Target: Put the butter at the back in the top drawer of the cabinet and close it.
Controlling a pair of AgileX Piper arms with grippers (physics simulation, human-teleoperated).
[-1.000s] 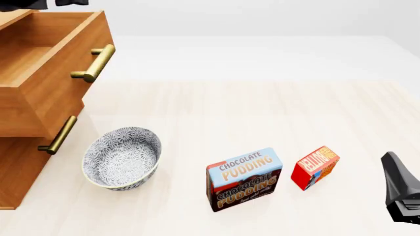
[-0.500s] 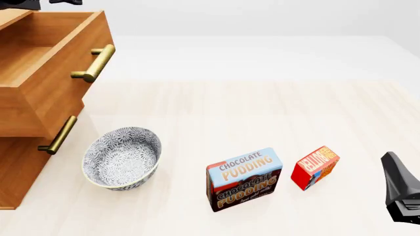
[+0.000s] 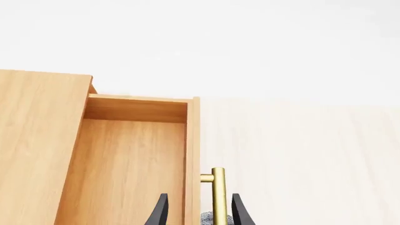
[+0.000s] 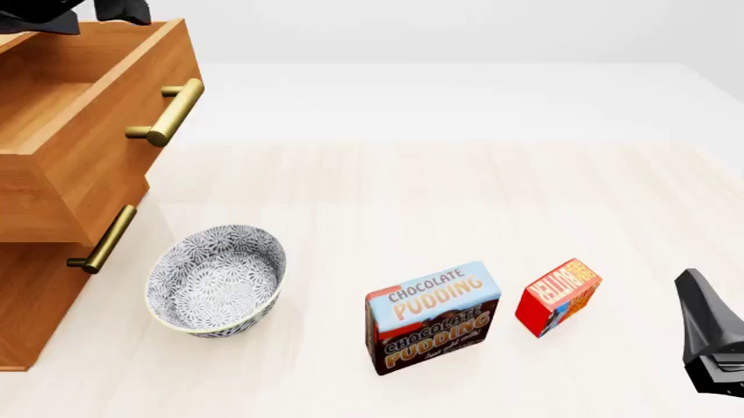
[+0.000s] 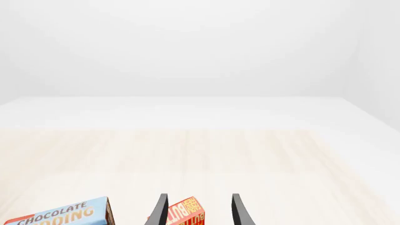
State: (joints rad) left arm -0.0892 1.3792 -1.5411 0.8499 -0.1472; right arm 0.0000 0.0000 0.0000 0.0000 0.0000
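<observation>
Looking left to right, your left gripper (image 3: 198, 213) hangs open over the pulled-out top drawer (image 4: 82, 122) of the cabinet (image 4: 30, 296), fingers either side of its handle (image 4: 169, 111). Then bowl (image 4: 216, 279), pudding box (image 4: 433, 317), butter (image 4: 558, 295), and your open right gripper (image 5: 198, 213).

Two printed boxes carry the only readable words.

The pudding box (image 4: 433, 318) reads "CHOCOLATE PUDDING" twice, once on its light-blue top panel and again on its dark front face; a smaller line beneath is too fine to read. The butter (image 4: 557, 296), a red box just beside it, bears white "BUTTER" lettering, turned sideways and upside down in the front view.
</observation>
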